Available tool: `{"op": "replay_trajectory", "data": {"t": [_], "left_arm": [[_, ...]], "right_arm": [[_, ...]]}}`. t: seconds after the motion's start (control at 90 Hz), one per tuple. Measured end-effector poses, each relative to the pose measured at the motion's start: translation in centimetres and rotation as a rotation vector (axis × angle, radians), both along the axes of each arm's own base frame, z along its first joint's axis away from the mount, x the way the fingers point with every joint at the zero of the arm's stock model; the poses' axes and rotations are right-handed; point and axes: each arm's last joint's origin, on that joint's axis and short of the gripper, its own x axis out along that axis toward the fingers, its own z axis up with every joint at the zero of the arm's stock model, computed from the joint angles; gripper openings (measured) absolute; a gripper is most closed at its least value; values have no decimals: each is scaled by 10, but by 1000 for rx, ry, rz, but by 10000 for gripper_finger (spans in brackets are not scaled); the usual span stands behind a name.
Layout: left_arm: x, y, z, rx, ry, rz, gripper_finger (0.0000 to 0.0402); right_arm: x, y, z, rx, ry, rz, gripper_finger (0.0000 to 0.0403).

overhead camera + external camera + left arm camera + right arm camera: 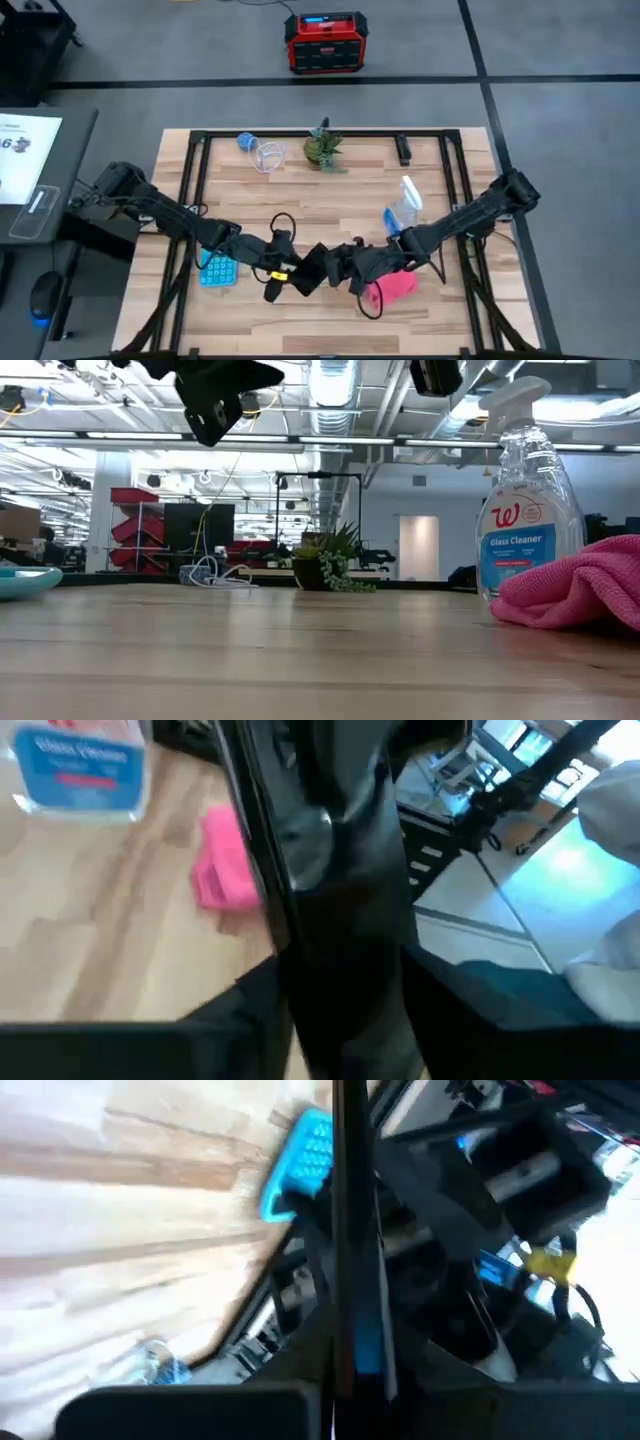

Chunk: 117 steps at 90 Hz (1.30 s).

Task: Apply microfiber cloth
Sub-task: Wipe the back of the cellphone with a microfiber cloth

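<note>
The left gripper (300,277) meets the right gripper (345,268) at mid-table around a black phone (312,268); neither grip is readable. The microfiber cloth (393,287), bright pink and bunched, lies just right of them beside the glass cleaner bottle (405,208), nearer the right arm

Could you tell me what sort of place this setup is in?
Probably an industrial lab or workshop: exposed ceiling ducts, red storage bins behind the wooden table, and a grey concrete floor.
</note>
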Motion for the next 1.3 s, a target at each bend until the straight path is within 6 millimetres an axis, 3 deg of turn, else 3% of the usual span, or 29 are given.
{"op": "replay_trajectory", "data": {"t": [0.189,0.344,0.467,0.633,0.756,0.922,1.122,1.3], "left_arm": [[-5,15,8,80,7,1,226],[-13,26,22,234,-36,105,234],[-16,24,27,354,-72,164,233],[-11,11,27,425,-63,173,225],[-1,2,18,481,-31,174,224],[24,-7,0,556,36,239,224],[54,-13,-5,662,57,371,224],[75,-12,-7,699,94,377,222]], "right_arm": [[-11,13,-9,98,75,-35,17],[-16,16,-9,334,19,-272,17],[-21,7,-14,424,32,-452,17],[-19,-22,-9,607,123,-737,17],[-11,-45,2,872,171,-915,17],[-7,-71,15,1058,228,-1075,18],[-9,-81,10,1100,287,-1164,19],[-3,-77,-10,1044,363,-1218,20]]}}
